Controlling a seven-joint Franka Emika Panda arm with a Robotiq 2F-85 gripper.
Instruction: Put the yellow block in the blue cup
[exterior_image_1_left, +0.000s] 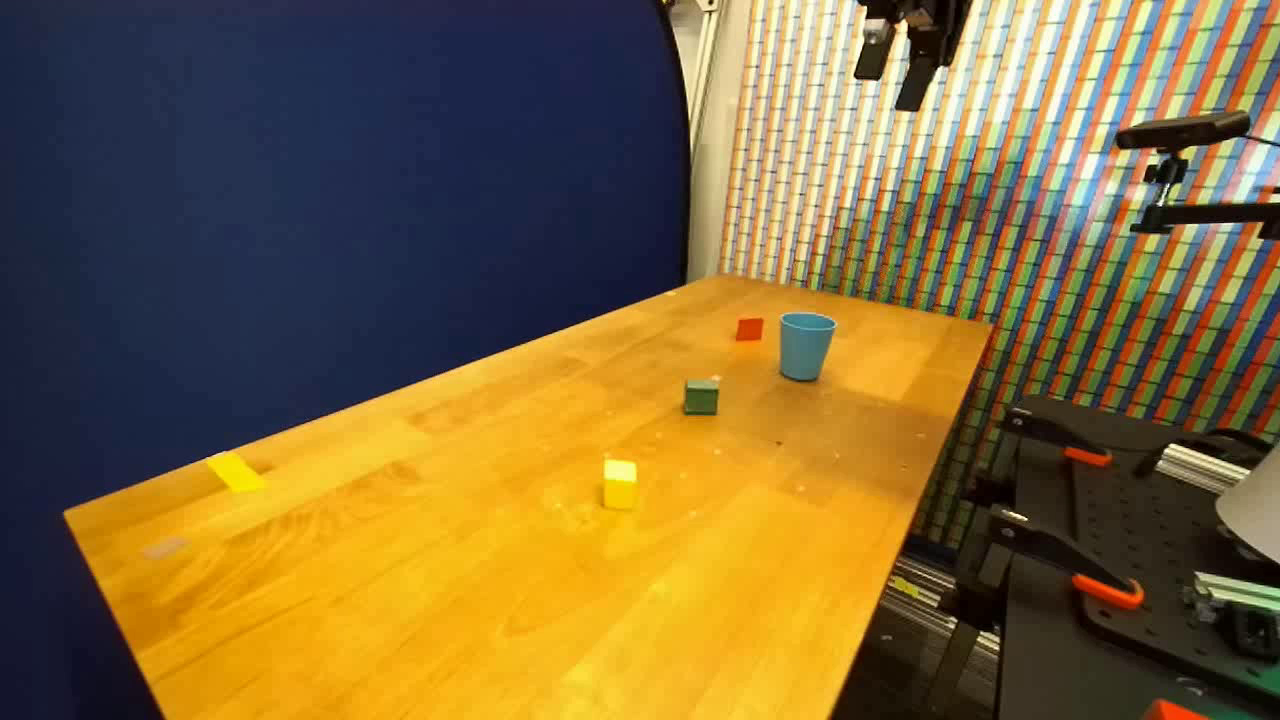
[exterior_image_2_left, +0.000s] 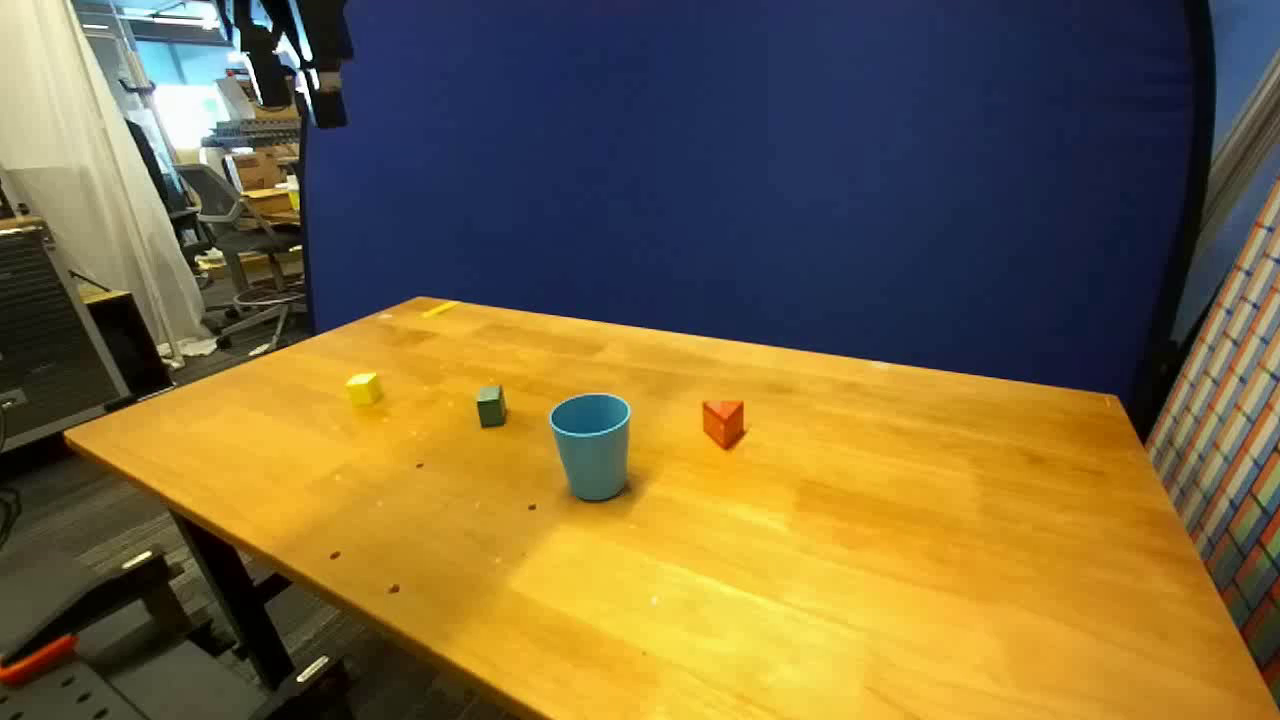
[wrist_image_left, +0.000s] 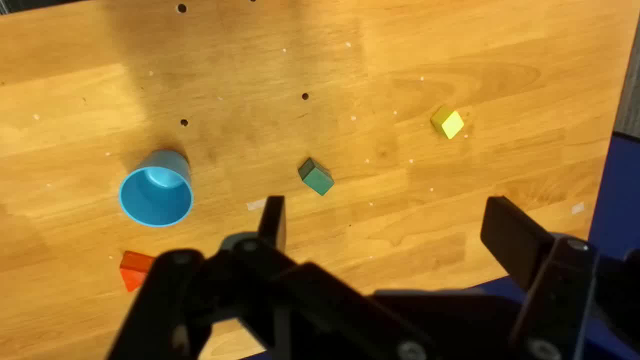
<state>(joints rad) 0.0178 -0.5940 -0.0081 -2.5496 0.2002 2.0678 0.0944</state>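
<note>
The yellow block (exterior_image_1_left: 620, 485) is a small bright cube lying on the wooden table; it also shows in an exterior view (exterior_image_2_left: 364, 389) and at the right in the wrist view (wrist_image_left: 447, 122). The blue cup (exterior_image_1_left: 805, 347) stands upright with its mouth up, also seen in an exterior view (exterior_image_2_left: 592, 450) and at the left in the wrist view (wrist_image_left: 156, 195). The part of its inside that shows looks empty. My gripper (wrist_image_left: 383, 210) is open with nothing between its fingers. It hangs high above the table in both exterior views (exterior_image_1_left: 892, 85) (exterior_image_2_left: 298, 105), apart from block and cup.
A green block (exterior_image_2_left: 491, 407) lies between the yellow block and the cup. A red triangular block (exterior_image_2_left: 723, 423) lies near the cup, partly behind my gripper in the wrist view. Flat yellow tape (exterior_image_1_left: 237, 472) is at the table edge. A camera on a stand (exterior_image_1_left: 1183, 130) is nearby.
</note>
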